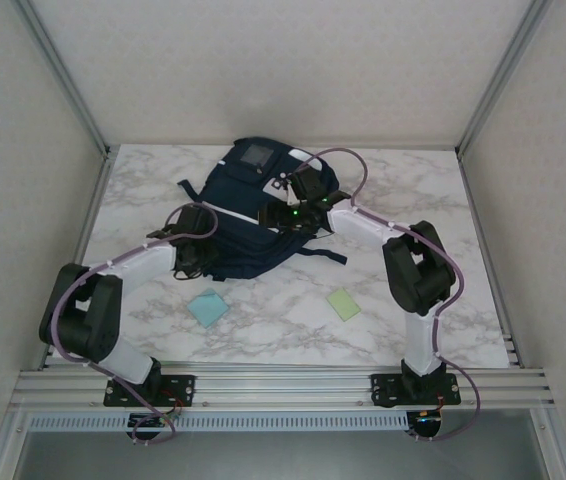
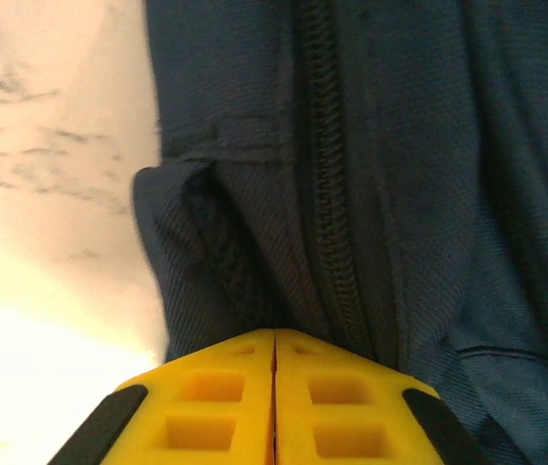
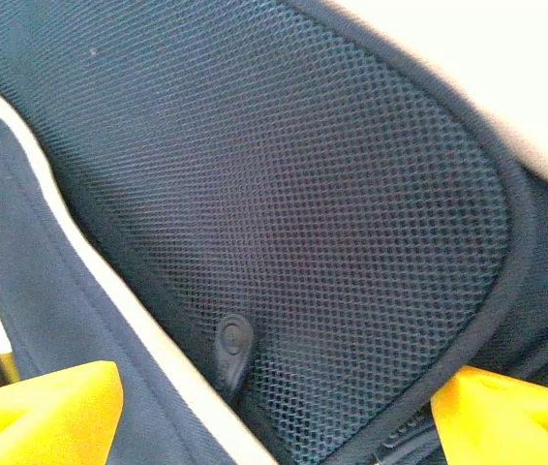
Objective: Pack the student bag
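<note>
The marble table [image 1: 413,200] carries the student bag [image 1: 238,250], lying flat at its centre toward the far side. The left arm [image 1: 123,270] reaches forward with a bent elbow to the bag's left side. The right arm [image 1: 413,265] folds at its elbow and stretches leftward over the bag's top. The right gripper [image 1: 298,190] hangs splayed wide above a mesh panel [image 3: 284,194]. The left gripper [image 2: 274,339] is clenched, pads together, its tips against navy fabric beside a zipper [image 2: 327,174]. A blue square [image 1: 208,308] and a green square [image 1: 343,304] lie nearer the bases.

The left arm [image 1: 128,270] reaches to the left side of the student bag [image 1: 248,245], with the left gripper [image 2: 274,341] pinched flat together. The right arm [image 1: 368,225] bends over the bag's top, with the right gripper [image 3: 274,407] spread wide.
</note>
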Available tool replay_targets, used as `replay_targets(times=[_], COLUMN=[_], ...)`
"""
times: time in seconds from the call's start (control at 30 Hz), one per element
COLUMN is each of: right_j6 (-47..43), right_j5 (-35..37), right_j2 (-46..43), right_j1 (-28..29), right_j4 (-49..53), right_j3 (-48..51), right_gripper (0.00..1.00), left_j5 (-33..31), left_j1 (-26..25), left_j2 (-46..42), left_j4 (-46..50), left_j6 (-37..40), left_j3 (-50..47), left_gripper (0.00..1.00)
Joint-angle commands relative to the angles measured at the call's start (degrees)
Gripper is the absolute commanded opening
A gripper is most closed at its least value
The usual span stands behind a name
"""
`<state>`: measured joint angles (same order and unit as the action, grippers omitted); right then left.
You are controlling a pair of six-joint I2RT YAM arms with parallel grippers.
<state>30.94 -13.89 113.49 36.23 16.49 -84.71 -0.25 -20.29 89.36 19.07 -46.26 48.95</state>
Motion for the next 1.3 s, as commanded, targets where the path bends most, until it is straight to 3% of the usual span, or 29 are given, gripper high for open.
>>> replay_targets(times=[0.0,0.3,0.57,0.63,0.77,1.07,1.27], right_j6=[4.1,9.7,9.3,8.6,6.9,6.1,10.1], right_j5=[-6.3,-9.1,-3.7,-1.7,3.2,8.4,2.9], right_j2=[1.0,-4.6,-6.3,-7.5,-10.6,-7.5,-2.5], right_j1=[2.2,10.4,9.9,8.8,6.0,-0.9,-1.6], right_j4=[-2.7,-1.4,3.4,5.2,9.3,10.4,4.3], right_j3=[0.4,4.0,4.7,5.0,5.4,2.7,1.3], right_gripper=[0.83,0.80,0.77,0.69,0.43,0.41,0.39], left_j5=[1.5,-0.2,-1.1,-2.9,-5.4,-2.8,-2.3], left_j1=[-2.1,-6.3,-6.5,-6.5,-6.4,-7.0,-9.0], left_j2=[2.0,8.4,7.1,5.2,-0.3,-8.1,-9.1], left_j4=[-5.5,-10.3,-8.2,-4.9,0.2,5.0,5.2], left_j6=[0.4,-1.2,-0.6,1.0,4.2,5.8,5.3], left_j3=[0.5,3.9,5.1,5.9,6.3,7.5,8.8], left_gripper=[0.07,0.03,0.04,0.08,0.19,0.46,0.51])
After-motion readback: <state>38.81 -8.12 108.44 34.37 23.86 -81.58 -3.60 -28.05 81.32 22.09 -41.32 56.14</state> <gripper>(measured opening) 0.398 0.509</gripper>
